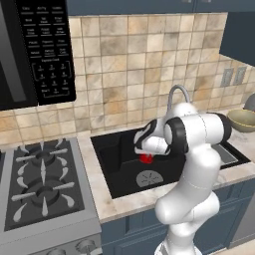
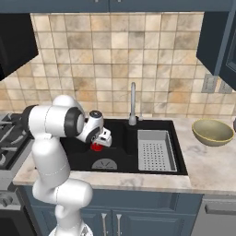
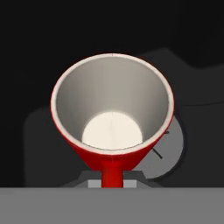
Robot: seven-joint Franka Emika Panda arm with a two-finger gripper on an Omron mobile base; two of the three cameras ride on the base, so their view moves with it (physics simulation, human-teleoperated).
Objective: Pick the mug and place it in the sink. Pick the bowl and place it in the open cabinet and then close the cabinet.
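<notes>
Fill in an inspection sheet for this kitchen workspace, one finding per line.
Surface: beige stone counter around the black sink.
Job's things: red mug held upright over the sink basin, near the round drain; bowl upright on the counter right of the sink; wall cabinet above the bowl, door state unclear.
Clutter: grey perforated tray in the sink's right half.
Grippers: claw shut on the mug by its handle side.
Cables: nothing seen.
Surroundings: gas stove, microwave, chrome faucet, tiled wall.
</notes>
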